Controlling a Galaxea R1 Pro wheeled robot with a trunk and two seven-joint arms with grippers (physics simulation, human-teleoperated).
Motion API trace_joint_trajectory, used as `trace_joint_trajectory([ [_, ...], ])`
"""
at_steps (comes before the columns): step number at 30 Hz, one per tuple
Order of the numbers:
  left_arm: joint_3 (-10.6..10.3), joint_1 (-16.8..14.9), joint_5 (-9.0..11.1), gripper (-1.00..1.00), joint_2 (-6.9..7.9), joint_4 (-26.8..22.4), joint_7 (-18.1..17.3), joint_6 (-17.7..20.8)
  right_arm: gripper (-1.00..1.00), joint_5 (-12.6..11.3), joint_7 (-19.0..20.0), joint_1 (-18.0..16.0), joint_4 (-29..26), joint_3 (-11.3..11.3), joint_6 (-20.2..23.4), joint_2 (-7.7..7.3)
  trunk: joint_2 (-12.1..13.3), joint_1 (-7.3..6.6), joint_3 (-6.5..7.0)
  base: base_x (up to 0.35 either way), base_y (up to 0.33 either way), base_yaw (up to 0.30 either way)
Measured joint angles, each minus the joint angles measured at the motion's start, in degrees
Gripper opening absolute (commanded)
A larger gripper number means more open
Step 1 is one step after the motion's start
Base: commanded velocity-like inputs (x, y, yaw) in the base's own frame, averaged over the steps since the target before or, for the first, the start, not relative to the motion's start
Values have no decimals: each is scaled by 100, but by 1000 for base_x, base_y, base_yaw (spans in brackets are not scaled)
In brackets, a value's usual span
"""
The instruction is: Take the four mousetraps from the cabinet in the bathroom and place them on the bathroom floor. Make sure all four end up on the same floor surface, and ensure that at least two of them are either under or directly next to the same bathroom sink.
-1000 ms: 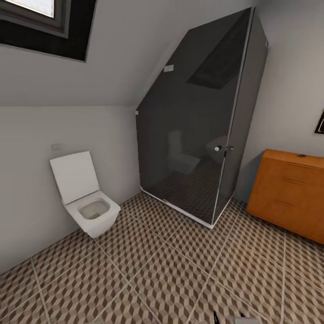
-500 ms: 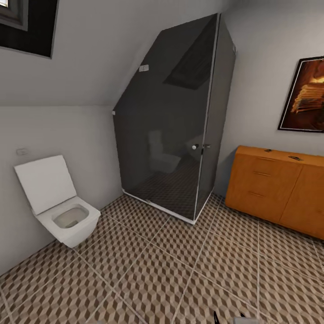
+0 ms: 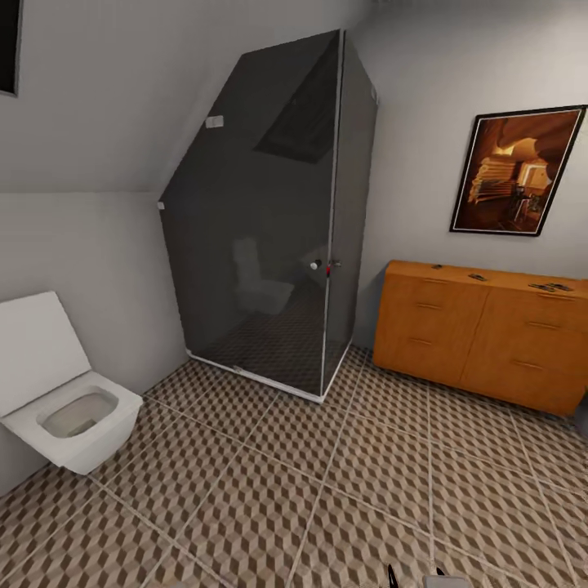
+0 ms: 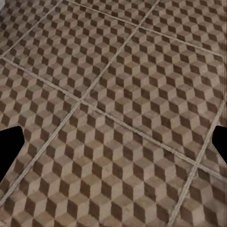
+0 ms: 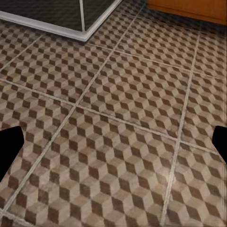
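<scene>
The orange-brown cabinet stands against the far wall at the right in the head view. On its flat top lie small flat dark-and-tan mousetraps, one near the left end, one further right and a pair close together; they are too small to make out in detail. The cube-patterned bathroom floor stretches between me and the cabinet. My left gripper and right gripper both hang open over bare tiles, far from the cabinet, with nothing between their fingers.
A dark glass shower cabin fills the far corner, its base showing in the right wrist view. A white wall-hung toilet sits at the left. A framed picture hangs above the cabinet.
The camera has turned right: toilet and shower have slid left in the picture, and the whole cabinet and the framed picture have come into view. Nothing in the room has moved.
</scene>
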Motion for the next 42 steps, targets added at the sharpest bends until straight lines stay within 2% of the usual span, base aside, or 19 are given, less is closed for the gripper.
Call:
trace_joint_trajectory([
  [42,-2,-2,0,100,0,7,0,0,100,0,0,0,0,0,0,0,0,0,0,0,0,-292],
])
